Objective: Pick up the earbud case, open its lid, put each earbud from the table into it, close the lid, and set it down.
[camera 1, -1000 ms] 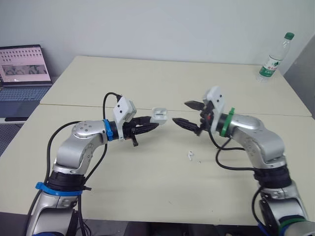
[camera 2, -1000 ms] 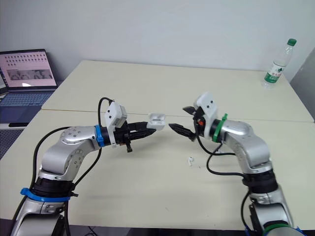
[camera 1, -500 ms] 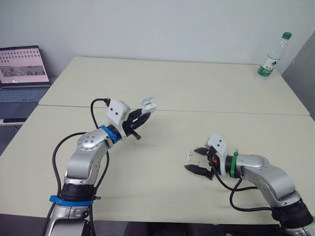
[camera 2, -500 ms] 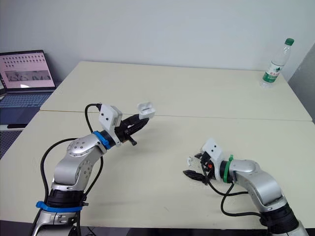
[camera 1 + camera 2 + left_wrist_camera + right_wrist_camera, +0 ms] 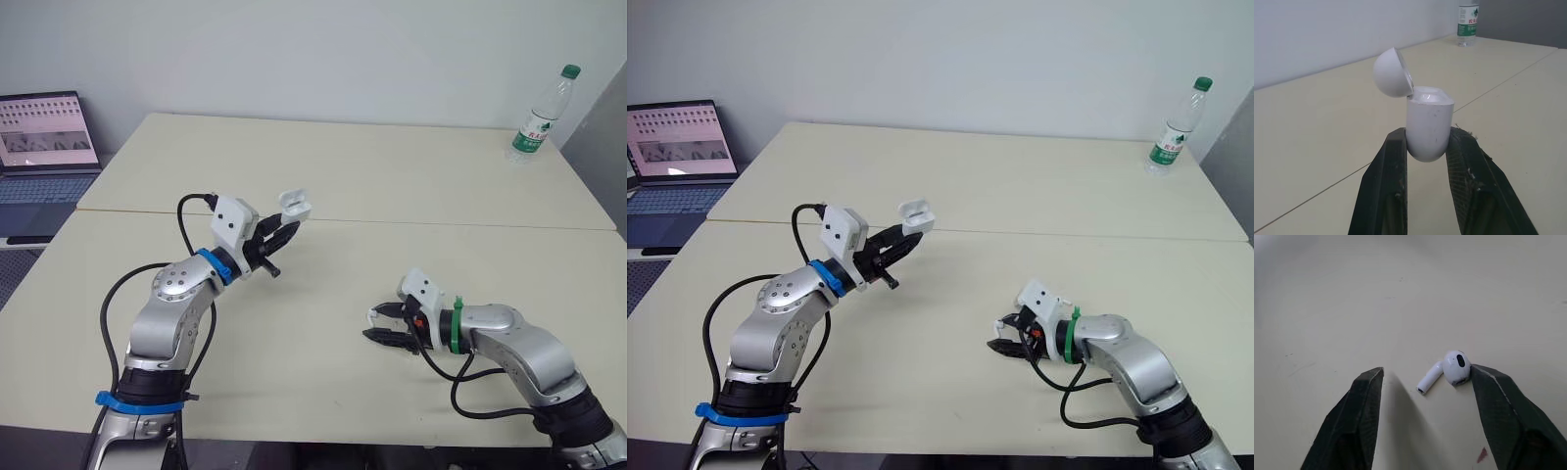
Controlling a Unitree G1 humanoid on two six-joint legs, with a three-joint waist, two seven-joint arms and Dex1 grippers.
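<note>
Since half a second ago the right end effector (image 5: 370,323) has slid in low over the desk (image 5: 323,166), its fingers apart on either side of the earbud (image 5: 1449,369) lying there and one right against its head, probably lining up the pinch. The left end effector (image 5: 1426,139) stays clamped on the earbud case (image 5: 1429,125), held up off the desk with the lid flipped open, presumably ready to receive. Can't tell what's inside.
</note>
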